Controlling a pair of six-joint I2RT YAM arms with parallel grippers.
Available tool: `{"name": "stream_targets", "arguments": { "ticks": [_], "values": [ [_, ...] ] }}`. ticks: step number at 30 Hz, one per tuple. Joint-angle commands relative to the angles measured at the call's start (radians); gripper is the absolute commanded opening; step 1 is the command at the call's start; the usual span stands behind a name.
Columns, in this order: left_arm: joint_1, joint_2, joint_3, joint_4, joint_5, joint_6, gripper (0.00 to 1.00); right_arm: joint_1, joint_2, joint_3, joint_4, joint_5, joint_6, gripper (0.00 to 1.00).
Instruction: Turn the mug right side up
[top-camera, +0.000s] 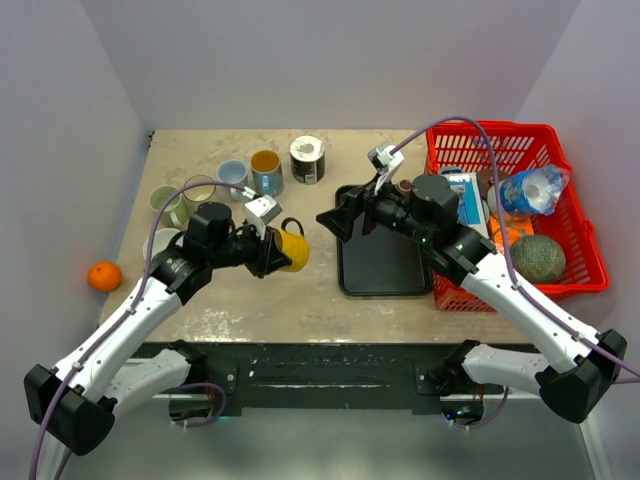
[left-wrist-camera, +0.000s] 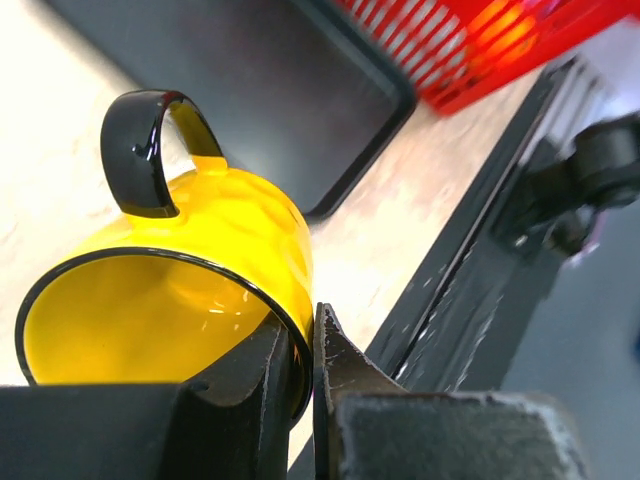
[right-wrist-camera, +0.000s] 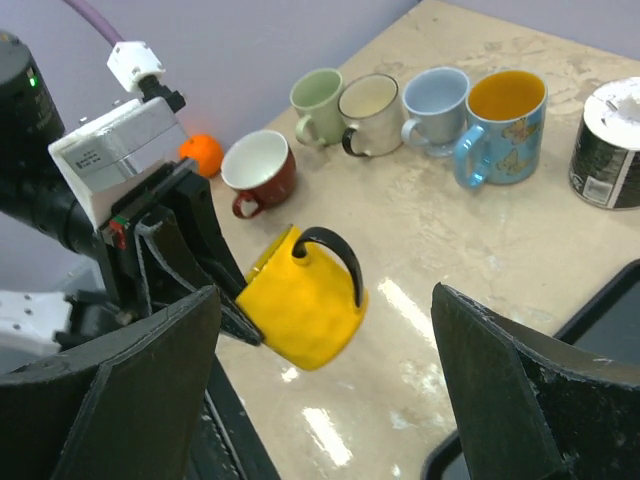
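The yellow mug (top-camera: 292, 250) with a black handle and rim hangs above the table on its side, handle upward. Its mouth faces my left gripper (top-camera: 272, 252), which is shut on the mug's wall at the rim, one finger inside and one outside (left-wrist-camera: 340, 370). The left wrist view looks into the mug (left-wrist-camera: 220, 230). My right gripper (top-camera: 335, 222) is open and empty just right of the mug, over the tray's left edge. In the right wrist view the mug (right-wrist-camera: 305, 305) sits between the spread fingers (right-wrist-camera: 500, 380), clear of both.
A black tray (top-camera: 380, 270) lies to the right of the mug, with a red basket (top-camera: 580, 270) of groceries beyond it. Several upright mugs (top-camera: 233, 175) and a can (top-camera: 307, 158) stand at the back left. An orange (top-camera: 104, 275) rests at the table's left edge.
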Motion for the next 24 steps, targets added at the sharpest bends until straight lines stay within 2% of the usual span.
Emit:
{"name": "stream_targets", "arguments": {
  "ticks": [1,2,6,9,15,19,24],
  "values": [
    [-0.012,0.001,0.097,-0.137,-0.001,0.209,0.0,0.0,0.004,-0.002,-0.037,-0.079,-0.166,0.89],
    [-0.013,-0.006,0.105,-0.157,0.008,0.27,0.0,0.002,0.009,-0.007,-0.048,-0.117,-0.206,0.89],
    [-0.033,-0.042,0.12,-0.19,0.083,0.307,0.0,0.002,0.061,0.05,-0.163,-0.313,-0.388,0.88],
    [-0.035,-0.052,0.134,-0.202,0.12,0.324,0.0,0.002,0.09,0.093,-0.206,-0.381,-0.444,0.88],
    [-0.038,-0.072,0.146,-0.228,0.269,0.371,0.0,0.002,0.139,0.087,-0.139,-0.496,-0.446,0.86],
    [-0.041,-0.078,0.155,-0.237,0.313,0.388,0.0,0.016,0.164,0.088,-0.068,-0.565,-0.412,0.84],
    [-0.042,-0.074,0.175,-0.256,0.341,0.408,0.0,0.037,0.22,0.148,-0.129,-0.584,-0.453,0.8]
  ]
}}
